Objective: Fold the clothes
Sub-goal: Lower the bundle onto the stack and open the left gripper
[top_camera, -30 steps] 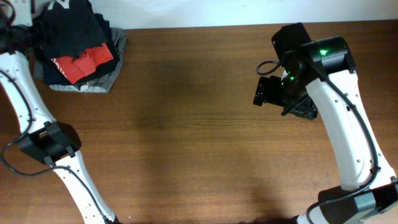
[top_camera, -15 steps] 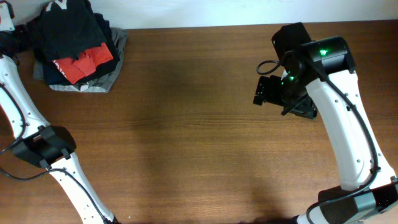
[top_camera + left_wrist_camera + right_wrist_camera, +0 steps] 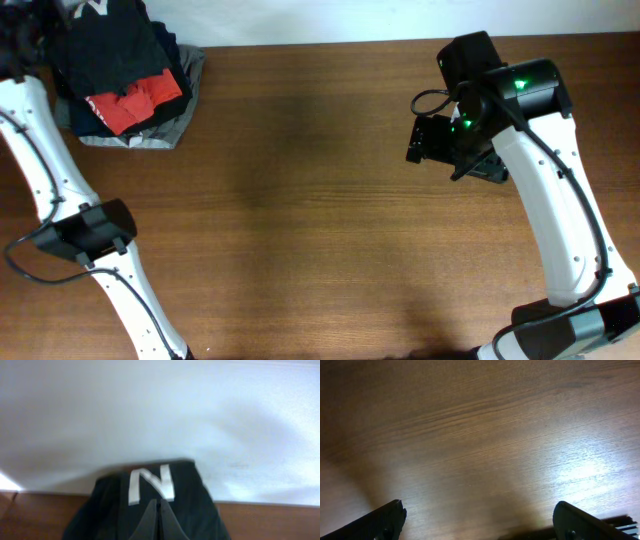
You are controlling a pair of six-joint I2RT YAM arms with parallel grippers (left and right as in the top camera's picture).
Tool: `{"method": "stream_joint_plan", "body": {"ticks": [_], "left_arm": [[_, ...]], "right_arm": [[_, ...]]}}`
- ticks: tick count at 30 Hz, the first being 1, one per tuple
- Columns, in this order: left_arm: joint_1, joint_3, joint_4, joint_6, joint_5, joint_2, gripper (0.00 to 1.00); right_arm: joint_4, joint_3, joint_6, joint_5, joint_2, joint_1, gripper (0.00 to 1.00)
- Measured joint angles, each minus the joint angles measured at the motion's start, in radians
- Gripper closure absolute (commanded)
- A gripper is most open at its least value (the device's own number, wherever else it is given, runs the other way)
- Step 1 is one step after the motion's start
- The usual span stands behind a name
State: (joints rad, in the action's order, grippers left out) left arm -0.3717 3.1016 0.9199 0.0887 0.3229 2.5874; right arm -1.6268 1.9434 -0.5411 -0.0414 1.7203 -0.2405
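The clothes (image 3: 110, 50), a dark, almost black garment, lie on top of a pile at the table's far left corner. In the left wrist view the clothes (image 3: 110, 510) fill the lower middle and show a white mark (image 3: 150, 482) against the white wall. My left gripper (image 3: 157, 502) is shut, its fingertips meeting in the air above the dark fabric. In the overhead view this gripper is mostly lost at the top left edge. My right gripper (image 3: 425, 140) hovers open over bare wood at the right, with nothing between its fingers (image 3: 385, 520).
A red T-shirt (image 3: 135, 100) and a grey folded garment (image 3: 150, 135) lie under the dark one in the same pile. The brown wooden table (image 3: 300, 200) stretches between the two arms. A white wall (image 3: 160, 410) runs along its far edge.
My left gripper has gone from open to shut in the air above the dark garment, and the left arm has shifted slightly. The right arm has barely moved.
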Motion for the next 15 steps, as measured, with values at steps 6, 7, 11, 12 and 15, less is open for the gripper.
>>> {"method": "stream_joint_plan", "body": {"ticks": [6, 7, 11, 12, 15], "left_arm": [[0.046, 0.003, -0.102, 0.0, -0.084, 0.029, 0.99], [0.049, 0.004, -0.105, 0.0, -0.091, 0.042, 0.99], [0.053, 0.005, -0.109, 0.0, -0.106, 0.131, 0.99], [0.053, 0.005, -0.114, 0.0, -0.111, 0.157, 0.99], [0.052, 0.005, -0.137, 0.0, -0.144, 0.247, 0.99]], "right_arm": [[-0.002, 0.0, 0.004, 0.0, 0.0, 0.0, 0.01], [-0.005, 0.0, 0.004, 0.0, 0.0, 0.0, 0.01], [-0.015, 0.0, 0.004, 0.0, 0.0, 0.0, 0.01], [-0.016, 0.0, 0.005, 0.0, 0.0, 0.0, 0.01], [-0.017, 0.0, 0.019, 0.0, 0.0, 0.0, 0.01]]}}
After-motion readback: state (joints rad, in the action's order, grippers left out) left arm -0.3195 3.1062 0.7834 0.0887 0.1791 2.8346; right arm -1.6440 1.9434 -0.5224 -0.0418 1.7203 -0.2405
